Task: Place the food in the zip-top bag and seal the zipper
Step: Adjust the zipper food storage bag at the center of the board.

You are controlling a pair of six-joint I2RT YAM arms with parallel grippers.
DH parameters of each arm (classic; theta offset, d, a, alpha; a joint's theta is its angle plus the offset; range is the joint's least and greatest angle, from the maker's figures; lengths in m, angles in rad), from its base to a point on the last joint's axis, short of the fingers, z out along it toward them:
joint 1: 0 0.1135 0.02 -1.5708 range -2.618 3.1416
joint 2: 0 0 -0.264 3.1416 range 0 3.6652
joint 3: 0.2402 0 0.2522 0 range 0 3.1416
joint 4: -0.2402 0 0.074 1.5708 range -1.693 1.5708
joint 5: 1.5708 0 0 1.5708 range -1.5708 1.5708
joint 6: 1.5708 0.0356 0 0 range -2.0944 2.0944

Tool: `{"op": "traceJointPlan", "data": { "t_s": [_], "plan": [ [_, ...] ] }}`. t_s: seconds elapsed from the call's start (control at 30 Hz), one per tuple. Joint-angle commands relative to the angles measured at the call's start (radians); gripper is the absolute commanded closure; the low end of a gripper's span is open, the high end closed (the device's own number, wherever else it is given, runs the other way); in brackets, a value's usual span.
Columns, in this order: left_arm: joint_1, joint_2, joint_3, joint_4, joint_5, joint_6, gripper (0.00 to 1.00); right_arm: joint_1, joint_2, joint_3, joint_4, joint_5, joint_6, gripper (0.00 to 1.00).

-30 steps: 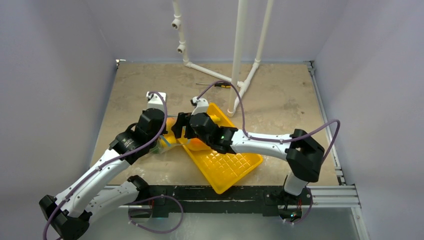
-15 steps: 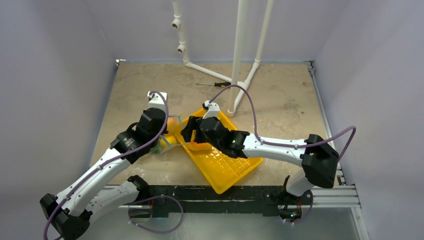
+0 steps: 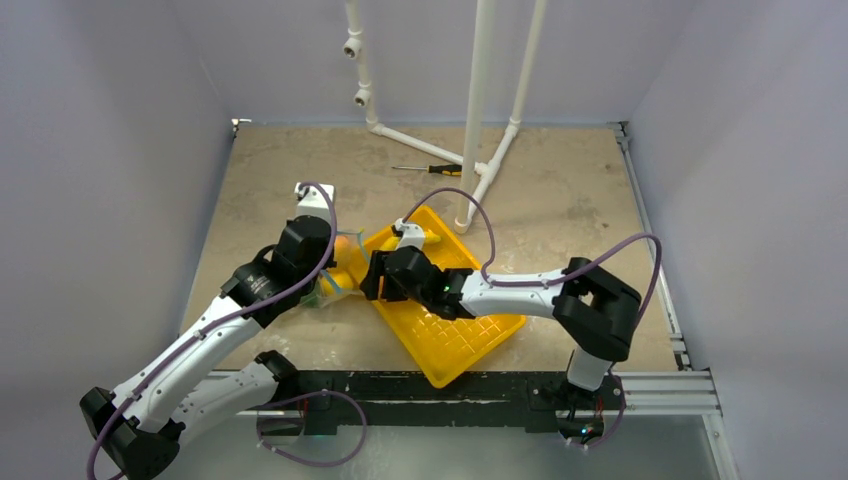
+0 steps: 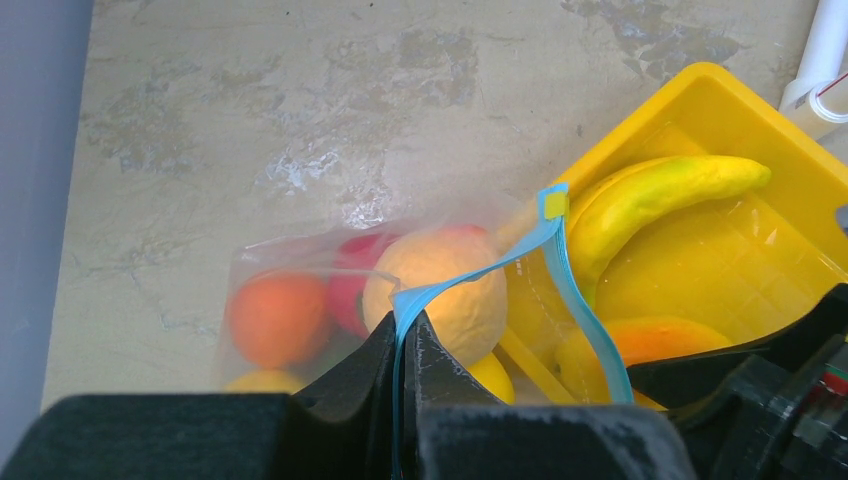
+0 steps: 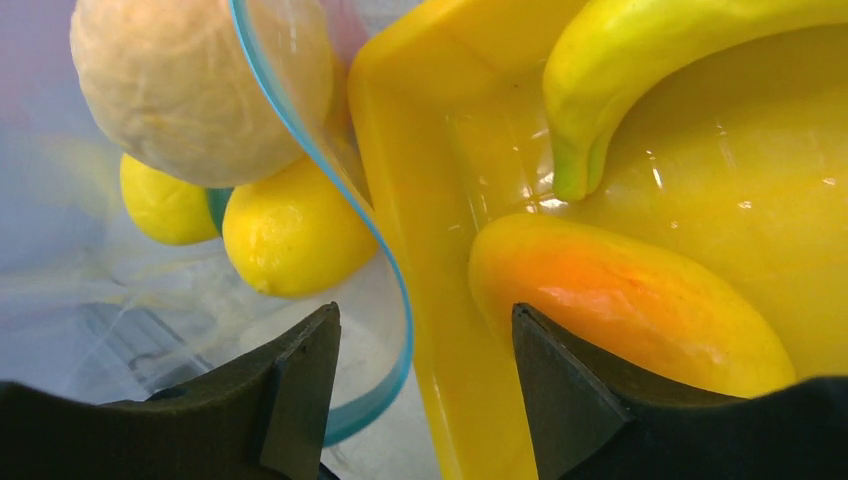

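We see the zip-top bag (image 4: 300,270) lying on the table (image 3: 560,190), its mouth against the yellow tray (image 4: 700,95). Inside it sit a peach-coloured fruit (image 4: 440,290), an orange (image 4: 275,315) and two lemons (image 5: 295,235). The banana (image 4: 660,195) and mango (image 5: 630,310) lie in the tray. The left gripper (image 4: 405,345) is clamped on the zipper (image 4: 470,275). The right gripper (image 5: 425,350) stands with jaws apart, straddling the tray's wall, just beside the mango.

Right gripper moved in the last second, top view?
Yes. The right gripper has dropped back toward the arm bases, away from the far corner of the tray, and now sits over its left edge.
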Motion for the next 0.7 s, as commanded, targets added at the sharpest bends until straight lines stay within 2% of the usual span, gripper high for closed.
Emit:
{"op": "traceJointPlan", "data": {
  "t_s": [0.0,0.13,0.27,0.3,0.37,0.67],
  "plan": [
    [-0.005,-0.007,-0.004,0.030,-0.004,-0.002,1.00,0.003,0.028,0.076,0.056,0.000,-0.005,0.37],
    [-0.004,-0.009,-0.004,0.027,-0.006,-0.004,1.00,0.002,0.035,0.096,0.065,0.003,-0.014,0.53],
    [-0.003,-0.009,-0.004,0.027,-0.007,-0.004,1.00,0.002,0.020,0.099,0.067,0.013,-0.018,0.74],
    [-0.003,-0.008,-0.003,0.027,-0.008,-0.004,1.00,0.002,0.017,0.099,0.069,0.013,-0.019,0.80],
    [-0.004,-0.009,-0.002,0.027,-0.009,-0.005,1.00,0.002,0.012,0.103,0.070,0.012,-0.021,1.00],
    [-0.007,-0.039,0.045,-0.023,-0.035,-0.045,1.00,0.002,-0.053,0.142,0.088,-0.014,-0.081,1.00]
  ]
}}
